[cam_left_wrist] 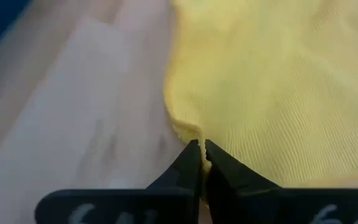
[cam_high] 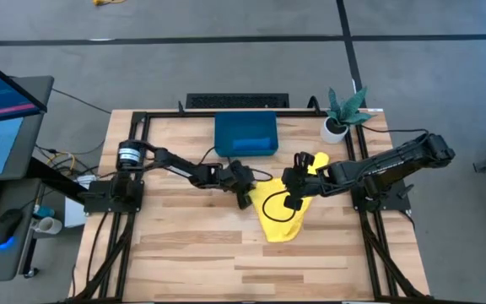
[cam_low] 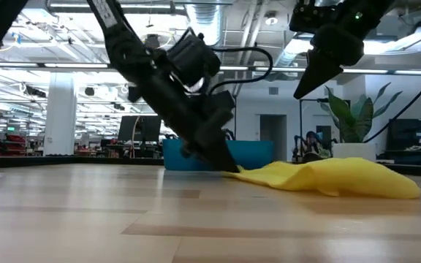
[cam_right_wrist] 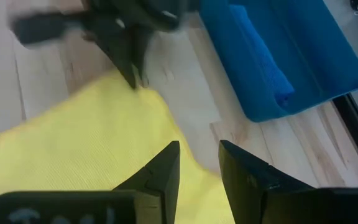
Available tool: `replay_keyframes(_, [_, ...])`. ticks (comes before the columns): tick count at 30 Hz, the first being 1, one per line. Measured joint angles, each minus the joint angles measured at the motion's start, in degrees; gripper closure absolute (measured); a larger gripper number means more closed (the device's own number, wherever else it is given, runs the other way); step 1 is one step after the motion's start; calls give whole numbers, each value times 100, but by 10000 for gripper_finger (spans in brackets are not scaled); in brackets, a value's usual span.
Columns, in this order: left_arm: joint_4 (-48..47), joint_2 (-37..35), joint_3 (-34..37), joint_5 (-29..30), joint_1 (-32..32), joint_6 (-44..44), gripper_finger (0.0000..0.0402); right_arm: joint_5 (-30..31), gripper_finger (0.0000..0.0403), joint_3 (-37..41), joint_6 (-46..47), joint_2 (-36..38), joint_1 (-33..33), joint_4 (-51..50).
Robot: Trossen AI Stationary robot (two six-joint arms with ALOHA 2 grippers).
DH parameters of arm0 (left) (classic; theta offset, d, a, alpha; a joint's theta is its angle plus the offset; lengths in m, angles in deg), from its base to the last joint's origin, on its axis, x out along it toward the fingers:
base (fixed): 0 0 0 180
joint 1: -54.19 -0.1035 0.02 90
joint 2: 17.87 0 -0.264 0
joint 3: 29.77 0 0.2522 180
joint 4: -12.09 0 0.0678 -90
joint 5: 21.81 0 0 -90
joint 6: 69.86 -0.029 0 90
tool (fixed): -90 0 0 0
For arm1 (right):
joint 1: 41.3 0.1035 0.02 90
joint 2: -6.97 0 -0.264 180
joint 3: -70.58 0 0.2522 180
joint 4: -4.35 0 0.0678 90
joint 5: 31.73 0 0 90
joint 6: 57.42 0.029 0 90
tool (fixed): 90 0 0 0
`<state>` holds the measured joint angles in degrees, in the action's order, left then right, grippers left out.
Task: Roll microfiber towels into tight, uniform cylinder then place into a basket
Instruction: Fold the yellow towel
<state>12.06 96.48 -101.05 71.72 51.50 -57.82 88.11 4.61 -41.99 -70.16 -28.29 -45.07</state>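
Note:
The yellow towel lies spread and rumpled on the table right of centre. My left gripper is down at the towel's left far corner and shut on its edge. My right gripper hangs open above the towel's far right part, with nothing between its fingers. The basket, a dark-blue tray, stands at the far middle of the table. A blue towel lies rolled inside it along one wall. My left gripper pinches the yellow towel's edge between its two fingertips, close to the corner. The fingers slant down from the table's left. A small pleat of cloth stands up between the tips. The rest of the towel lies slack on the table.
A small white pot with a green plant stands at the far right corner. Bare wood stretches across the near half of the table. A monitor, a keyboard and a mouse sit off the table to the left.

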Motion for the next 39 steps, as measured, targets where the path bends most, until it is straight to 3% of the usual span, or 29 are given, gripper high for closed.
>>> replay_keyframes(8, [-1217,-882,4,410,410,-202,401,-1,269,0,3,0,0,-1])
replay_keyframes(17, [-1756,-1779,2,1261,995,-165,401,-32,269,1,14,0,32,150])
replay_keyframes(22, [-1962,-2148,-2,1580,1266,-110,401,-419,269,0,16,0,128,489])
replay_keyframes(25, [-2306,-2327,-2,1583,1371,-23,401,-732,269,0,16,0,203,654])
replay_keyframes(33, [-2872,-2560,-2,1334,1665,185,401,-750,269,-10,-92,-124,165,1158])
replay_keyframes(39, [-2726,-2567,-2,1327,1734,100,401,-747,269,4,-1031,-666,8,1611])
